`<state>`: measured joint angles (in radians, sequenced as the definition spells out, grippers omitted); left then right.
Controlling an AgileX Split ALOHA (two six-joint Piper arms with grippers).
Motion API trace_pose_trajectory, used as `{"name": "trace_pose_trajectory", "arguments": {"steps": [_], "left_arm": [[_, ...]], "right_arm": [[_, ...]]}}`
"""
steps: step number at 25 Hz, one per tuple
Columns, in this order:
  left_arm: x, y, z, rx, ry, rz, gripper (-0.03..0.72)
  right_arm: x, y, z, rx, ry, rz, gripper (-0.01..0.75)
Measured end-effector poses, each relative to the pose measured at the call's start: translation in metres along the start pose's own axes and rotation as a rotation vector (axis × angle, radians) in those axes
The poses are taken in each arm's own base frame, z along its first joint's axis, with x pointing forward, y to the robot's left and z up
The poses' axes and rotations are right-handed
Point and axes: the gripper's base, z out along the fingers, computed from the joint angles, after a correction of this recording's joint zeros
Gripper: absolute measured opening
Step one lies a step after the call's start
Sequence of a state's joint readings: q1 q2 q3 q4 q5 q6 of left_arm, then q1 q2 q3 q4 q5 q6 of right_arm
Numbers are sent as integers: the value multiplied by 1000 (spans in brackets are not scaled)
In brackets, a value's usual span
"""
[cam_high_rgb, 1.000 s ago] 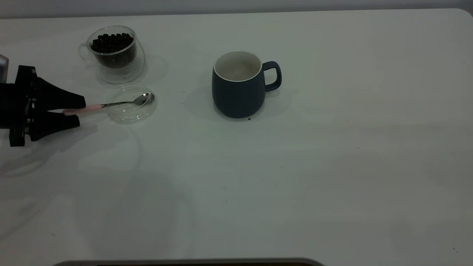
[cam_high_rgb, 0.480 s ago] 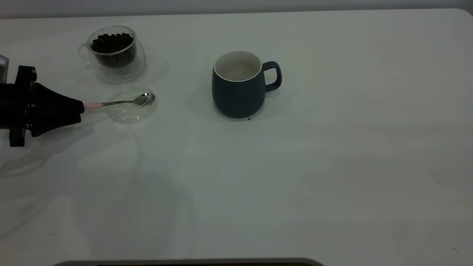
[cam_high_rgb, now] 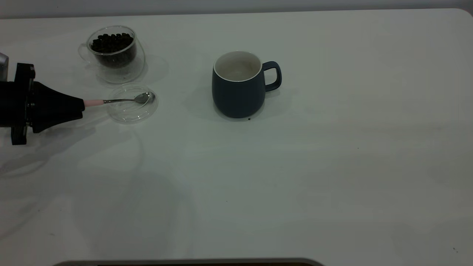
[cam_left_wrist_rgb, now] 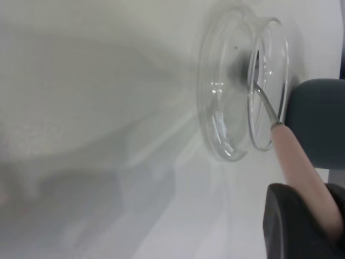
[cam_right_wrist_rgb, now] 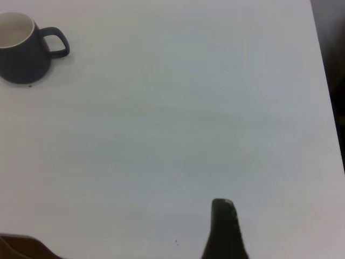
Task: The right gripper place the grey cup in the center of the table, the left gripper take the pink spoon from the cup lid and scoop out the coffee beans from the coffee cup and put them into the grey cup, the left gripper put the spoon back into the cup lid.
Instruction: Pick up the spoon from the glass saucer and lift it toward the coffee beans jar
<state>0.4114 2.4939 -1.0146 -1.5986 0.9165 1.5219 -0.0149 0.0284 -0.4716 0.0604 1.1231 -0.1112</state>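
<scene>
The pink spoon [cam_high_rgb: 122, 100] lies with its metal bowl over the clear cup lid [cam_high_rgb: 132, 104], at the table's left. My left gripper [cam_high_rgb: 79, 105] is shut on the spoon's pink handle [cam_left_wrist_rgb: 296, 162], just outside the cup lid [cam_left_wrist_rgb: 226, 108]. Behind the lid stands the glass coffee cup [cam_high_rgb: 115, 53], with the coffee beans [cam_high_rgb: 112, 41] in it. The grey cup [cam_high_rgb: 239, 87] stands upright near the middle of the table, handle to the right, off-white inside showing. My right gripper [cam_right_wrist_rgb: 129, 243] hangs open over bare table, far from the grey cup [cam_right_wrist_rgb: 21, 48].
The white table [cam_high_rgb: 332, 166] stretches bare to the right and front of the grey cup. A small dark speck [cam_high_rgb: 249, 119] lies at the cup's foot. The table's rounded corner [cam_high_rgb: 463, 13] is at the back right.
My left gripper went from open around the spoon's handle to shut on it. It has since shifted slightly toward the back, and the spoon's bowl has shifted a little with it.
</scene>
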Motion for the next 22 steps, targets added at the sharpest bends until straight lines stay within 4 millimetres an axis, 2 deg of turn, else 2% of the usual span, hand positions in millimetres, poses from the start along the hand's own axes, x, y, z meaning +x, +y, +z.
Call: {"name": "trace_pose_trajectory", "arguments": {"steps": [7,22], "left_arm": [[1,-3,-2,5,23,4,131],[-19,-58,-40,-140,103,101,130]], "right_arm": [[0,0,0,0,0,0,591],[0,0,0,0,0,0,591]]}}
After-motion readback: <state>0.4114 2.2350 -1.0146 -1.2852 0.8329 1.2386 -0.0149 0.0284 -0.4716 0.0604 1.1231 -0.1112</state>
